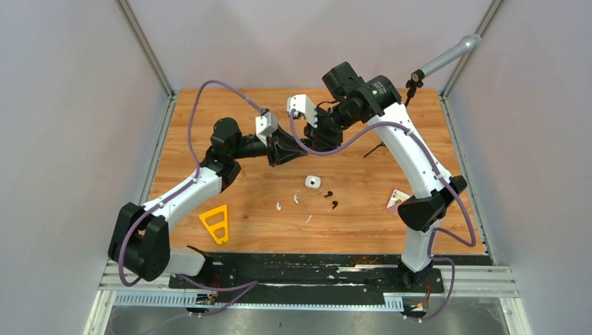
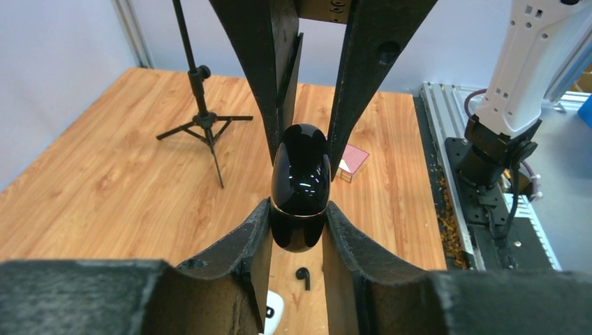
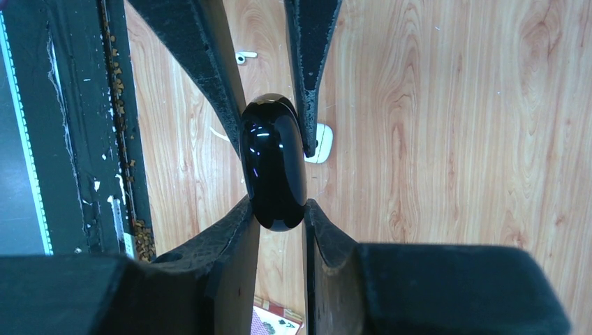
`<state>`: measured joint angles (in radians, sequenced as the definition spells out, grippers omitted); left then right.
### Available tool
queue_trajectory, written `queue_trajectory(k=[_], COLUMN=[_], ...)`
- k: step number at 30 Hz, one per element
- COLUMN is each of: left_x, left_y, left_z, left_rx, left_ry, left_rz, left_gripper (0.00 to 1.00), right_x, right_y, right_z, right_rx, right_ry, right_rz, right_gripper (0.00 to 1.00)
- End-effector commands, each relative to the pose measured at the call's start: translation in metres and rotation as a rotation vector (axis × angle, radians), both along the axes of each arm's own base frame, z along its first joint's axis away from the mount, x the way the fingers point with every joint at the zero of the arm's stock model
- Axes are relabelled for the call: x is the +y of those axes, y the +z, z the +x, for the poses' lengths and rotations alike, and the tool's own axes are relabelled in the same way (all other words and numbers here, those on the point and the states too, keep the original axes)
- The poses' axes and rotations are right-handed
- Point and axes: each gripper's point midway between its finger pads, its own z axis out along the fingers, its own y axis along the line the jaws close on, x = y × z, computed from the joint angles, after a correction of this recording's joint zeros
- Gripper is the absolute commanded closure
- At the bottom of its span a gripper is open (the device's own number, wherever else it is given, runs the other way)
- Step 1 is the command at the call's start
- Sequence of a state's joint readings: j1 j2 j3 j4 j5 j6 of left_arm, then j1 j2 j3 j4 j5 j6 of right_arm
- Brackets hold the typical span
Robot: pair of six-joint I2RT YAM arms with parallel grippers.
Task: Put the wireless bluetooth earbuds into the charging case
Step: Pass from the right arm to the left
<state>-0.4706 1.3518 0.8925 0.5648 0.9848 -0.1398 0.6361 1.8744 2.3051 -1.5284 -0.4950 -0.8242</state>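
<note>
Near left on the counter (image 1: pixel 265 237): one yellow triangle (image 1: pixel 216 223), lying flat.

Mid counter, a loose cluster, all well clear of both claws:
- one white sliver (image 1: pixel 308 219), nearest.
- white earbuds (image 1: pixel 278 206), two, side by side to the left.
- black earbuds (image 1: pixel 328 193), two, to the right, one just nearer than the other.
- Stems are too small in the top view to give their headings.
- one white charging case (image 1: pixel 312 183), just far of the four earbuds, resting on the wood. None of the earbuds sits in it.

One small box of cards lies to the right, by the right arm.

Farther, above the counter: one black charging case (image 2: pixel 300 188), lifted clear of the wood.
- It is pinched from both ends. The left claw (image 2: pixel 299 220) is clamped narrow on its left end. The right claw (image 3: pixel 278 209) is clamped on its right end.
- Long axis runs claw to claw, left to right across the scene, in line with both sets of fingers.
- A thin gold seam rings the case near the left claw's fingertips, and the lid looks closed, though the fingers hide part of it.
- It hangs just far of the white charging case.

Far right: one small tripod (image 2: pixel 202 120), upright.

Cases counted: two, one black and one white.
</note>
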Motion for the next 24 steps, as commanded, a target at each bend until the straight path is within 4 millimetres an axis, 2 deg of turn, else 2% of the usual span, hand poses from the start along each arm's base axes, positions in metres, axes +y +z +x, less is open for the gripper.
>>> queue_trajectory(k=[1, 3, 5, 6, 8, 10, 13, 19, 24], left_x=[-0.003, -0.004, -0.004, -0.004, -0.003, -0.003, -0.003, -0.004, -0.003], left_y=[0.01, 0.01, 0.01, 0.011, 0.012, 0.012, 0.014, 0.021, 0.021], left_z=[0.0, 0.001, 0.001, 0.002, 0.004, 0.003, 0.001, -0.004, -0.007], left_rx=[-0.043, -0.043, -0.041, -0.032, -0.001, 0.033, 0.035, 0.024, 0.008], left_ry=[-0.005, -0.007, -0.006, 0.002, 0.02, 0.023, 0.01, -0.024, -0.027], left_rz=[-0.027, -0.028, -0.033, -0.042, -0.071, -0.099, -0.113, -0.127, -0.129], left_gripper=[0.72, 0.83, 0.99, 1.0, 1.0, 1.0, 1.0, 1.0, 1.0], right_x=[0.005, 0.005, 0.006, 0.006, 0.005, 0.005, 0.004, 0.001, 0.001], right_y=[0.009, 0.01, 0.011, 0.012, 0.014, 0.02, 0.027, 0.025, 0.021], right_z=[-0.002, -0.002, -0.002, -0.001, -0.002, -0.007, -0.014, 0.002, 0.018], right_rx=[-0.006, -0.009, -0.009, -0.007, 0.005, 0.041, 0.112, 0.257, 0.292], right_ry=[0.002, 0.001, -0.004, -0.011, -0.033, -0.045, -0.05, -0.129, -0.178], right_rz=[0.023, 0.026, 0.029, 0.03, 0.037, 0.071, 0.142, 0.221, 0.234], right_gripper=[1.0, 1.0, 0.98, 0.91, 0.67, 0.5, 0.37, 0.37, 0.39])
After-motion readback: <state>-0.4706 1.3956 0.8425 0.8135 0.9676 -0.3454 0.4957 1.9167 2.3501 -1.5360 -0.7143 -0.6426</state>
